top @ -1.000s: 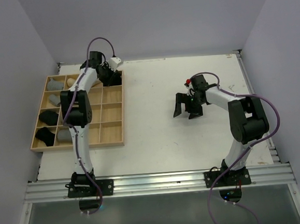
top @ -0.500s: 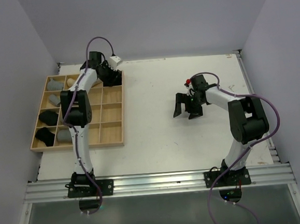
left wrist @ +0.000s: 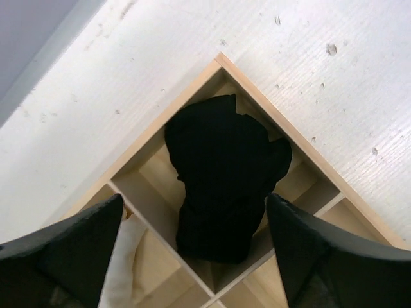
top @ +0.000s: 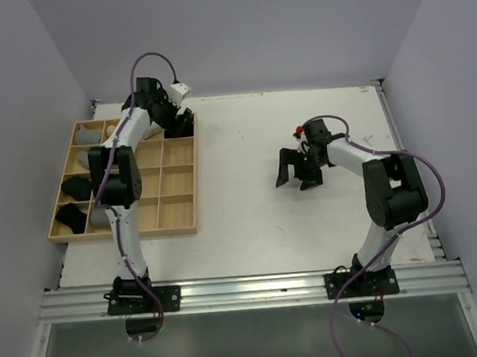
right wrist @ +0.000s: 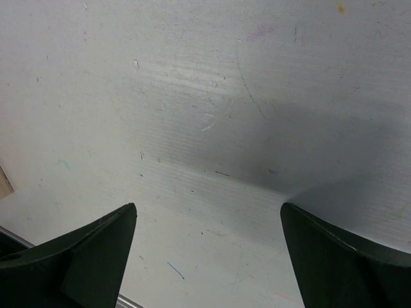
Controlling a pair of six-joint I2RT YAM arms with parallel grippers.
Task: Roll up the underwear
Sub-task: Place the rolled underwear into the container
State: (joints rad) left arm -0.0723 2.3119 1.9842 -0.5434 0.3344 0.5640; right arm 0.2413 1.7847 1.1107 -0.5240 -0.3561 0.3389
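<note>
One roll just released: left pincer [left wrist: 192, 215] has sprung apart above the wooden tray [left wrist: 302, 144].
Black underwear roll [left wrist: 221, 183] lies free in the tray's far-right corner cell, so this piece looks stowed; right pincer [top: 299, 176] gapes empty over counter [top: 245, 161], well right of the tray.

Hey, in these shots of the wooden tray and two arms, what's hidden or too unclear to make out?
Top view: the left arm covers several compartments of the light wooden grid tray; their contents are hidden.
Top view: the black cloth bundle in the far corner compartment is mostly hidden by the left gripper.
Left wrist view: the neighbouring white cloth is cut off by a finger and the frame edge.
</note>
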